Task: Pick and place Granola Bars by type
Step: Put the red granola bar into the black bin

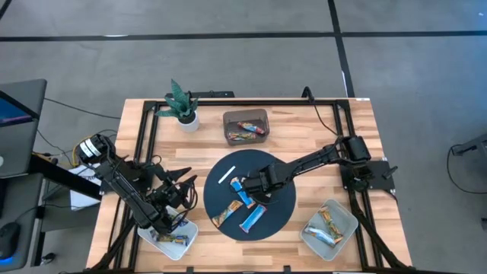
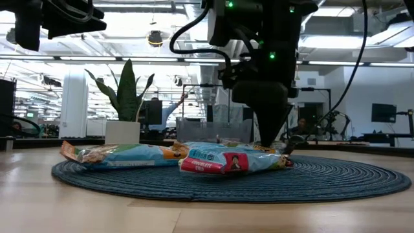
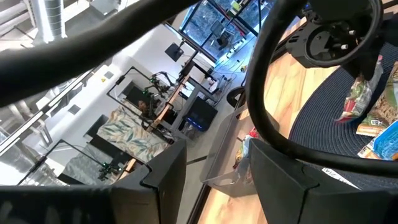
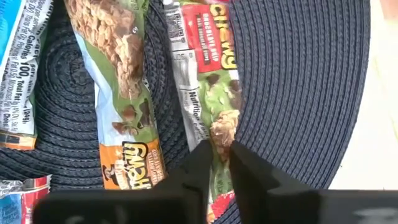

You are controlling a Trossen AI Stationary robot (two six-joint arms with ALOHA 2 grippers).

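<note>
My right gripper point(image 4: 219, 155) grasps a chocolate-chip Chewy bar point(image 4: 208, 93) on the round blue mat point(image 1: 285, 205).

The jaws pinch the red-labelled bar's end; a peanut-butter bar point(image 4: 121, 93) lies just beside it, with blue-wrapped bars point(image 1: 252, 219) nearby. My left gripper point(image 1: 185, 186) hangs released above the tabletop point(image 1: 358, 137), near the left clear tray point(image 1: 167, 242).

The right gripper point(image 4: 214, 155) covered the near end of the red-labelled granola bar point(image 4: 208, 81), but the grip itself stayed visible. In the high view, the bars in the brown bin point(image 1: 245, 126) were too small to tell by type. The left gripper point(image 1: 185, 185) showed its fingers part open, and its wrist picture was mostly blocked by cable point(image 3: 273, 124).
</note>
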